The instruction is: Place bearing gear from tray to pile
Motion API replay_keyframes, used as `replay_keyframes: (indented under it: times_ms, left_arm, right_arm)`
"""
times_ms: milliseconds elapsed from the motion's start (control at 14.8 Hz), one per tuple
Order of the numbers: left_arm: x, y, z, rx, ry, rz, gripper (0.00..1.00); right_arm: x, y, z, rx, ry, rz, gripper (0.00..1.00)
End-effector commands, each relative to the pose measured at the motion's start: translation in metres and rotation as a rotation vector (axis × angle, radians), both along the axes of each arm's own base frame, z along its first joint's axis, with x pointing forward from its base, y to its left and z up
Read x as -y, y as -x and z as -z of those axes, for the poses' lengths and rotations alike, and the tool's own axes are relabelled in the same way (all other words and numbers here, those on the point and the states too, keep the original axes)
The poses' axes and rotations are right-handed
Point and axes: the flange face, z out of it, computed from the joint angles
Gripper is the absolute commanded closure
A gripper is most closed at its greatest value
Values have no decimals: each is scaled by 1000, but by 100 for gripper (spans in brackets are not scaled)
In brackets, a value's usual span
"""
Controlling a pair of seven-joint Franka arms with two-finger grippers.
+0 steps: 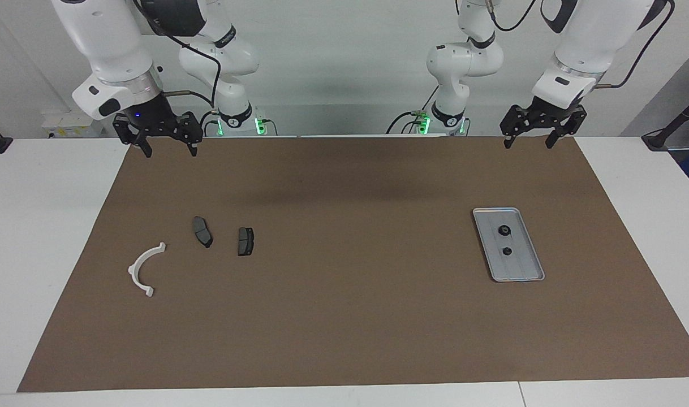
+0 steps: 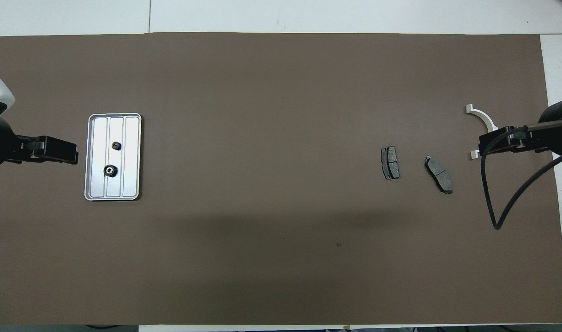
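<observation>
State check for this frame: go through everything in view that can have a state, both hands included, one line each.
Left hand: open, empty, raised over the mat's left end by the tray.
Right hand: open, empty, raised, waiting over the right end.
Tray: flat on the mat, holding two gears.
Larger gear: lying in the tray.
Smaller gear: lying in the tray.
White bracket: lying flat.
Two brake pads: lying flat, apart.
</observation>
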Motion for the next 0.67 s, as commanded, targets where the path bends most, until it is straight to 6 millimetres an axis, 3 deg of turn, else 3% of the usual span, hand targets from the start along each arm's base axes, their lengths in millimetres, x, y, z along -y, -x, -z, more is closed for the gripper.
replay_keyframes:
  times_ms: [0,270,472,540,607]
  left_arm:
    - [-2,2,-2,0,7,29,0]
    - [2,7,-1,-5,7,12,0]
    - [-8,21,20,-1,-27,-41,0]
    - [-15,19,21,23,-29,-39,2]
    - [-44,19,31,21,-22,-74,4]
  right_arm:
    - [1,3,-3,23,-13,21,0]
    - [1,3,-2,21,-13,22,0]
    - [2,3,-3,24,-13,22,0]
    - [3,3,-2,23,-13,24,0]
    - [3,3,-3,23,-14,24,0]
